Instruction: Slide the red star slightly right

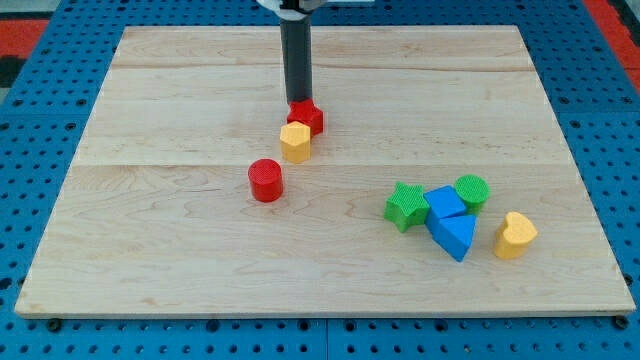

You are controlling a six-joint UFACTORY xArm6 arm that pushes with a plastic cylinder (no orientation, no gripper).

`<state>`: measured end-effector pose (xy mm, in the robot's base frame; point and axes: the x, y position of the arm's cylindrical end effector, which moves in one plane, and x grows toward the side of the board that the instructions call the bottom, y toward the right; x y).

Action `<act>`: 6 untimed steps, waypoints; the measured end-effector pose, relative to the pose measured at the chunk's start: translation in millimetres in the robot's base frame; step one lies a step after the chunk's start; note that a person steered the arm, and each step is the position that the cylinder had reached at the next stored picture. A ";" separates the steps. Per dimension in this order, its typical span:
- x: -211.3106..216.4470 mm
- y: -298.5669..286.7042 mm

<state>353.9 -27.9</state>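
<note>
The red star (pixel 309 117) lies on the wooden board (pixel 180 120), a little above its middle, partly hidden by the rod. My tip (pixel 297 102) rests at the star's upper-left edge, touching it. A yellow hexagon block (pixel 295 141) sits right below the star, touching it. A red cylinder (pixel 266 180) stands lower left of the hexagon, apart from it.
A cluster lies at the view's lower right: a green star (pixel 405 206), a blue cube-like block (pixel 445 203), a blue triangle (pixel 454 236), a green cylinder (pixel 472 190), and a yellow heart (pixel 515 235). Blue pegboard surrounds the board.
</note>
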 end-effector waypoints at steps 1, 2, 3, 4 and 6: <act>7.7 0.0; 14.5 -2.0; 36.9 -48.5; 50.9 -67.8; 56.2 14.9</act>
